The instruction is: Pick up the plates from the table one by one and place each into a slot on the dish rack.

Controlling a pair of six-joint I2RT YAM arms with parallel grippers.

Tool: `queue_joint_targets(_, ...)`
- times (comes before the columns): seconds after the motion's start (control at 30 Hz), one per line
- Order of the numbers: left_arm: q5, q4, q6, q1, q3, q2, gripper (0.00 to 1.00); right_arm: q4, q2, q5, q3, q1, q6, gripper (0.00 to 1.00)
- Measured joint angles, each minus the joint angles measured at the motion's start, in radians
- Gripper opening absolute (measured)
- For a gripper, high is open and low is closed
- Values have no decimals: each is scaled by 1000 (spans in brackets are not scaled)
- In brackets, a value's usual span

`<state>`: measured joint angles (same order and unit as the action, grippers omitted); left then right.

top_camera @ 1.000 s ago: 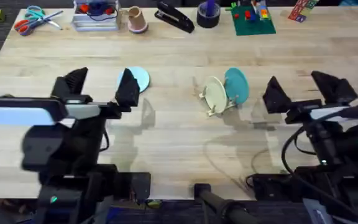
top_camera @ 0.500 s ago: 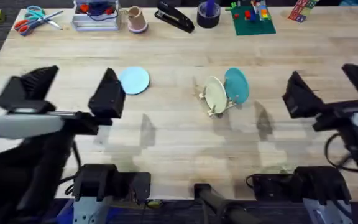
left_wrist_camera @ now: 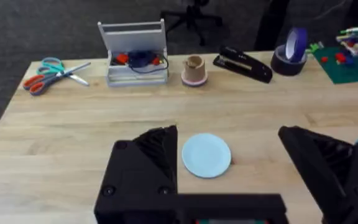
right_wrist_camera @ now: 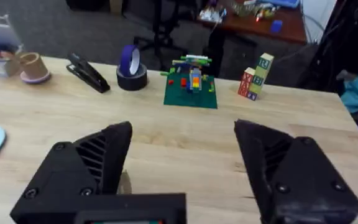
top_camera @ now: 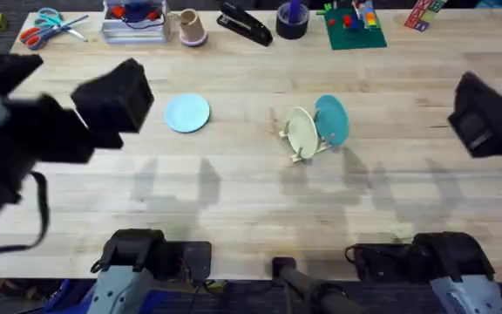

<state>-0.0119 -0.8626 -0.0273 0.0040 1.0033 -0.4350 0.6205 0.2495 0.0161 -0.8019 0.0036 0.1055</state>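
On the counter (top_camera: 251, 218) the light blue plate (top_camera: 186, 113) lies flat; my left hand (left_wrist_camera: 229, 171) and right hand (right_wrist_camera: 179, 168) both gape, holding nothing.

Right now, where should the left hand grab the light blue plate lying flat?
Probably by its rim: the light blue plate lies flat on the table, so come from above, one finger sliding under the edge nearest the open left hand.

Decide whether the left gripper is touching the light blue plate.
Apart. The left wrist view shows the light blue plate flat on the table beyond the open left gripper, untouched.
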Motion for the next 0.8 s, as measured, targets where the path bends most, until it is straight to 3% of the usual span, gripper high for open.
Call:
queue_joint_targets(0.53,-3,-449,-3,0,553,-503,993,369,446,0,-496,0,0,992)
queue_joint_targets(0.8,-3,-596,-3,0,727,-662,994,606,647,0,-720,0,0,992)
